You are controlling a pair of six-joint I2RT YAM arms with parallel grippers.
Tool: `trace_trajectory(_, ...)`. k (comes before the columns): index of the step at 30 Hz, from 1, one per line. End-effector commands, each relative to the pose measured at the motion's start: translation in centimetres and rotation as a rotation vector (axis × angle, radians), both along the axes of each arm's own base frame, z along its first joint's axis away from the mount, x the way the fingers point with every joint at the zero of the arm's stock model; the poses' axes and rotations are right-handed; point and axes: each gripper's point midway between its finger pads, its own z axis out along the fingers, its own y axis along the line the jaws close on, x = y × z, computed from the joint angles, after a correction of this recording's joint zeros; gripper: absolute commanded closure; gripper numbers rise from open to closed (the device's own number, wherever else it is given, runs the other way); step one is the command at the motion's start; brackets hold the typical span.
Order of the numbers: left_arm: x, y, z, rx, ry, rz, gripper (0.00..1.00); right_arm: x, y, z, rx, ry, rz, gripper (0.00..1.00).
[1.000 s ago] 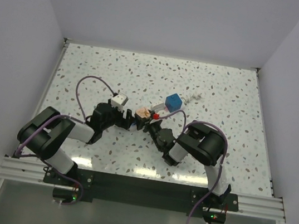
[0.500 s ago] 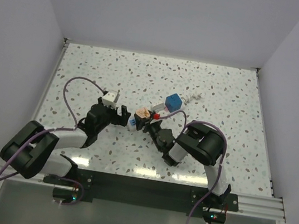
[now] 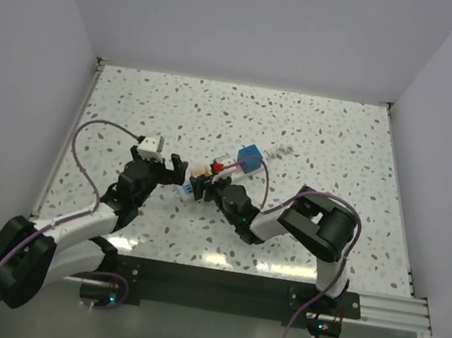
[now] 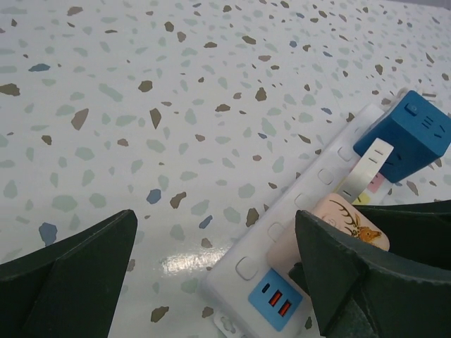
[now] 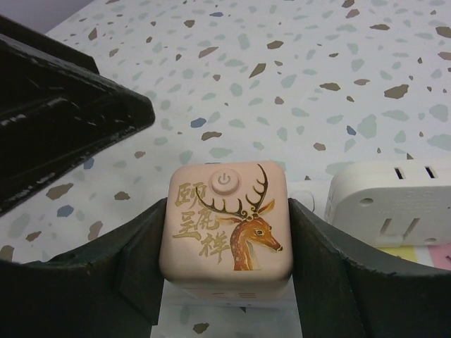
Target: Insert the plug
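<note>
The right tool (image 5: 225,262) is clamped on the pink plug (image 5: 224,225) over the power strip (image 4: 296,204) near mid-counter. The left tool (image 3: 176,172) stands wide apart, holding nothing. With the strip unbraced, pressing may skid or tip it. The left wrist view shows the free sockets and the blue adapter (image 4: 405,137).

Left arm stretched forward and inward, wrist low. Left gripper (image 3: 176,172) jaws wide apart, gripping nothing. Right arm folded at the elbow, forearm reaching leftward, low. Right gripper (image 3: 205,185) jaws half-closed, pinching the plug (image 5: 225,227) by both sides. Grippers near, not touching.
</note>
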Motion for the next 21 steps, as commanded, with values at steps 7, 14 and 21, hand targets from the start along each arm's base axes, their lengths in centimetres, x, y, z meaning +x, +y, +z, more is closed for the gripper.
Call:
trace_trajectory(7,-0.7,2.6,1.3,-0.022,-0.007,0.139,0.00,-3.5,-6.7,-8.9,-0.393,0.302,0.006,0.60)
trace_trajectory(14,-0.6,3.2,2.4,-0.024,-0.011,0.172,0.00,-2.4,-5.9,-0.6,-0.311,0.141,0.031,0.01)
trace_trajectory(21,-0.9,4.2,3.3,-0.030,-0.022,0.222,0.00,-0.7,-9.4,6.6,-0.259,0.011,-0.069,0.01)
